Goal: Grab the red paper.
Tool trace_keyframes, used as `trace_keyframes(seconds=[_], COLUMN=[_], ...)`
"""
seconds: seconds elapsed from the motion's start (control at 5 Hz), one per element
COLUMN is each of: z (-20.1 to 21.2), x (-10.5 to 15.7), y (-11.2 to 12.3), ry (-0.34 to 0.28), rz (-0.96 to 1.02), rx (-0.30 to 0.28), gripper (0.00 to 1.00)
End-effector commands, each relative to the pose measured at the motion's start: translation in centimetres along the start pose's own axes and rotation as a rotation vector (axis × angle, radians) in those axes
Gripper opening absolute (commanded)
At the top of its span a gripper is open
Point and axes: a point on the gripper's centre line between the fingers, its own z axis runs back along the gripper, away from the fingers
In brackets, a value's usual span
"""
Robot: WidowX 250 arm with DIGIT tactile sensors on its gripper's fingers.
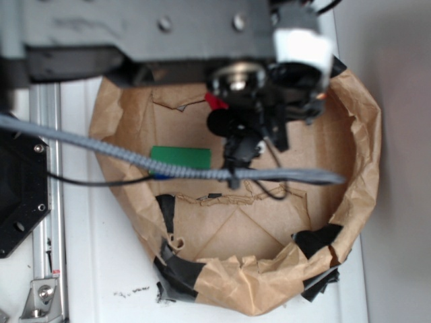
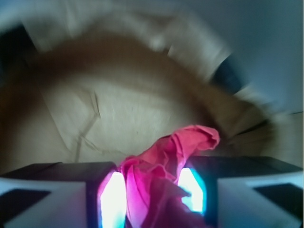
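My two pads glow right up close, and the red paper sits squeezed between them — my jaws are closed on it, with one crinkly end poking out past the tips. From the outside view only a small red bit shows under my arm, above the brown paper bowl on the bench. The paper is thin and squashy, so I think I should keep the squeeze steady and lift slowly — a quick jerk could let it slip out. The green block lies well apart.
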Motion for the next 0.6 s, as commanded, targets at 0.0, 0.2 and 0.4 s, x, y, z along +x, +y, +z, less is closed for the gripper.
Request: trace_keyframes(seconds=[0.0,0.2,0.4], z=[3.5,3.2,2.5], x=[1.9,2.4,2.2], y=[-2.8,-3.6,-4.4], ry=[0.02,0.068,0.114], rz=[0.441,0.497,0.568], rx=[-0.018,-0.045,-0.074], gripper=[0.0,0.0,0.0])
